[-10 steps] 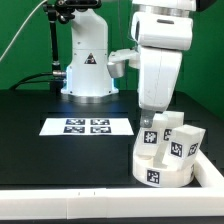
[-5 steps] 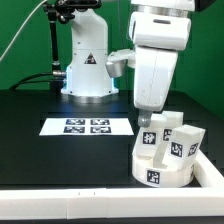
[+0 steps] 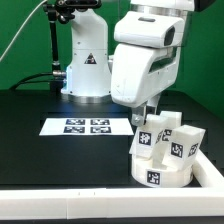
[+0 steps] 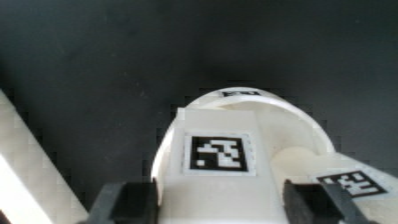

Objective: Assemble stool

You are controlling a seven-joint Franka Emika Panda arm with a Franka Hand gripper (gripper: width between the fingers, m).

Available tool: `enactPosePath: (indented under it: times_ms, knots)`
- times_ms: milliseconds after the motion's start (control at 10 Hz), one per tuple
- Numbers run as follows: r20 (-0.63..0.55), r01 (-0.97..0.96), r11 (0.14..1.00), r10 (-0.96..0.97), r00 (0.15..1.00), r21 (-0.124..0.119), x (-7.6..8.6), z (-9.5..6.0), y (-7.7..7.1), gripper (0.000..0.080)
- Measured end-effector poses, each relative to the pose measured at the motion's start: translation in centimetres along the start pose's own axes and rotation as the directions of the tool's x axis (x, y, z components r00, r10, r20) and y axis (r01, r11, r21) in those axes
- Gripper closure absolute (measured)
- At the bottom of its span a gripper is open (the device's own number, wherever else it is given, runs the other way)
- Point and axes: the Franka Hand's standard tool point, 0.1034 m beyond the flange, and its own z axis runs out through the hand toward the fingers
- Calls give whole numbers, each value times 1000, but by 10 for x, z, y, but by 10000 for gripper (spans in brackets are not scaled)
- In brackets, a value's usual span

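Looking at the exterior view, we see the arm (image 3: 145,60) tilted over the stool (image 3: 166,150), which sits on the black table (image 3: 60,160) near the exterior view's right, in the corner formed by the white rails (image 3: 110,202). The seat (image 3: 160,172) is flat on the table with three legs (image 3: 183,143) standing in it, tags facing the camera. The marker board (image 3: 87,126) lies flat toward the exterior view's left of the stool, apart from it.

The gripper (image 4: 210,203) is down at the leg (image 3: 146,135) nearest the marker board. In the wrist view we see that leg (image 4: 231,145) running straight between the two dark fingers (image 4: 125,203), its tag facing the camera, and a second tagged leg (image 4: 347,178) just beside it. Jaws sit one on each side of the leg, partway closed. We cannot tell whether the pads are actually touching it or only bracketing it; the contact faces are cut off at the frame edge.
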Motion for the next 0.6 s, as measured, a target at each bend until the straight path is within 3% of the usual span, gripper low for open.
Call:
enactPosePath:
  times_ms: [300,600]
  knots:
    - [1,-265,964,265,964,1,-1,1,-1,463]
    - [-7,-596,803,596,803,3,2,1,-5,463]
